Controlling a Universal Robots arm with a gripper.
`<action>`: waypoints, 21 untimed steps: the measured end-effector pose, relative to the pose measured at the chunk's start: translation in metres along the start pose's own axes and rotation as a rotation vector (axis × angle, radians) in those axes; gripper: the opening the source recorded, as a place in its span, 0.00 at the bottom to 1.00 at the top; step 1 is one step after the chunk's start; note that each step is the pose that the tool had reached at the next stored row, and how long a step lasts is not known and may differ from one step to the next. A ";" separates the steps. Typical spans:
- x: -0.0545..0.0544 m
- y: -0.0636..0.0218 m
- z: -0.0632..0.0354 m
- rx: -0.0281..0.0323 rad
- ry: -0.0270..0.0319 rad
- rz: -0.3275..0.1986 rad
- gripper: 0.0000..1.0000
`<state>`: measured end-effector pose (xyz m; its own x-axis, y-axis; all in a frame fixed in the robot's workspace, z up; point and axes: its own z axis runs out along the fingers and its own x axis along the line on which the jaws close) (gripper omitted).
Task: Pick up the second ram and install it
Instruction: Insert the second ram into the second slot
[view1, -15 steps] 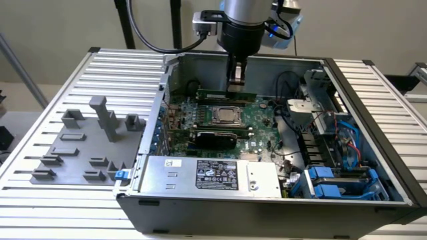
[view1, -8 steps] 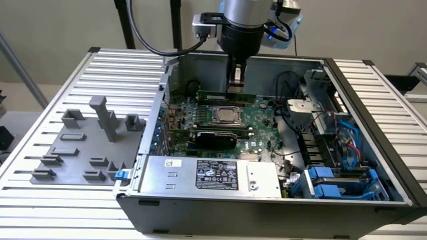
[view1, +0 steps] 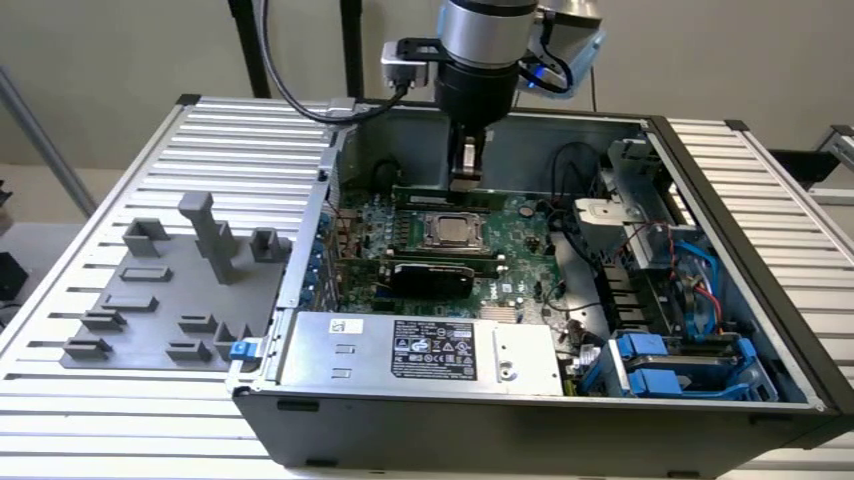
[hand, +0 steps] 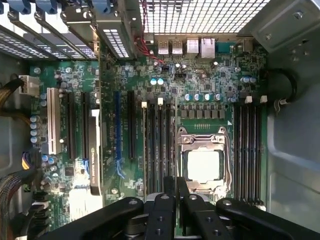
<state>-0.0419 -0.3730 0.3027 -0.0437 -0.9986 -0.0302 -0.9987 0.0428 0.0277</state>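
- One computer case (view1: 534, 425), lid off, on one slatted tabletop (view1: 120, 425).
- One robot arm (view1: 481, 40) with one end effector (view1: 463, 180).
- One motherboard (hand: 125, 75).
- One processor socket (hand: 204, 165).
- Two banks of black memory slots, one on each side of the socket: four slots in one bank (hand: 161, 145) and, as far as can be told, four in the other (hand: 248, 150).
- One white expansion slot (hand: 52, 125) and one blue expansion slot (hand: 117, 130).
- Four silver ports (hand: 176, 46) in a row.
- One power supply (view1: 414, 350) with one black label.
- One grey parts tray (view1: 147, 300).

Ribbed metal table (view1: 120, 420), open computer case (view1: 534, 430), grey fixture plate (view1: 174, 295)
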 end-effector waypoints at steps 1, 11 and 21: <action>0.000 0.0001 0.0019 -0.0001 0.0003 -0.001 0.00; 0.002 -0.0043 0.0260 -0.0008 0.0008 -0.024 0.00; 0.012 -0.0054 0.0497 -0.0007 0.0010 -0.019 0.00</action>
<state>-0.0383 -0.3834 0.2526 -0.0245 -0.9993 -0.0297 -0.9993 0.0237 0.0278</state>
